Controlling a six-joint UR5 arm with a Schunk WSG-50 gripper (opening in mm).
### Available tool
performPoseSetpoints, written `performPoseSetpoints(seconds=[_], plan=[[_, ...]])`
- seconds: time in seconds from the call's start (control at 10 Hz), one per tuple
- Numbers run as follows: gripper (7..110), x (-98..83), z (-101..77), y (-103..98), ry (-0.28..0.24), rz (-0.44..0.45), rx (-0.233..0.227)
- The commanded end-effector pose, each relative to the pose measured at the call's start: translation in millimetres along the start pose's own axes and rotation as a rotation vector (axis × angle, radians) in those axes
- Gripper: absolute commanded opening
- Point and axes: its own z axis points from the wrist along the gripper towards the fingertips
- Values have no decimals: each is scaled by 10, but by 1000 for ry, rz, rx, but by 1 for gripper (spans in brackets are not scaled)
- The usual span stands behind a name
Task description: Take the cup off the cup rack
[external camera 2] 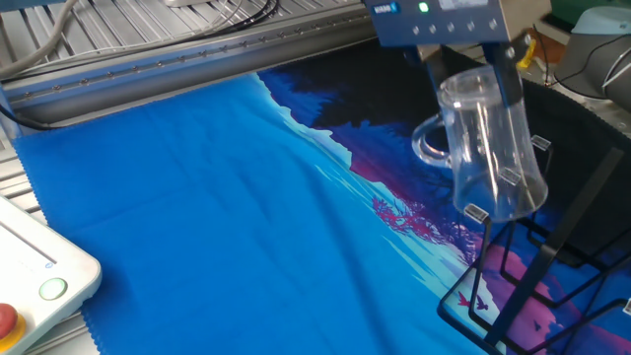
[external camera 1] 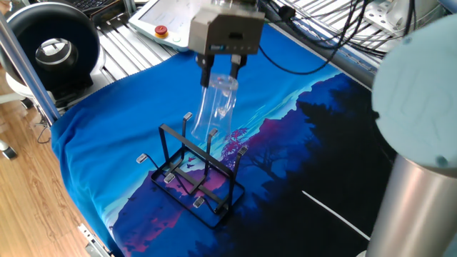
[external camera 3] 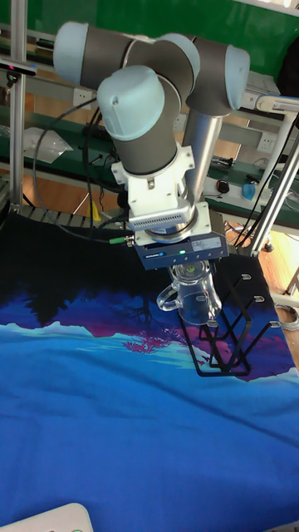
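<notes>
The cup [external camera 1: 217, 111] is a clear glass mug, held upside down and tilted above the cup rack [external camera 1: 195, 177]. My gripper [external camera 1: 221, 74] is shut on its thick base from above. In the other fixed view the cup [external camera 2: 490, 148] shows its handle on the left, and its open mouth hangs level with the silver cap of an upper peg of the cup rack [external camera 2: 530, 286]. Whether a peg still reaches inside the glass is unclear. The tall fixed view shows the gripper [external camera 3: 193, 277] over the cup [external camera 3: 193, 303], beside the black wire cup rack [external camera 3: 238, 334].
A blue and black printed cloth [external camera 1: 107, 135] covers the table. A white teach pendant [external camera 1: 175, 18] lies at the back, its corner [external camera 2: 35, 286] near the cloth's edge. A black round device [external camera 1: 53, 46] stands at the left. Cables [external camera 1: 343, 43] trail behind the arm.
</notes>
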Motion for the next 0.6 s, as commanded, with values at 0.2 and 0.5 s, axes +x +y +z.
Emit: performPoseSetpoints(seconds=[0.2,0.5], plan=[[44,53,-332,3,65,0,12],[44,-18,-429,-388,58,-50,147]])
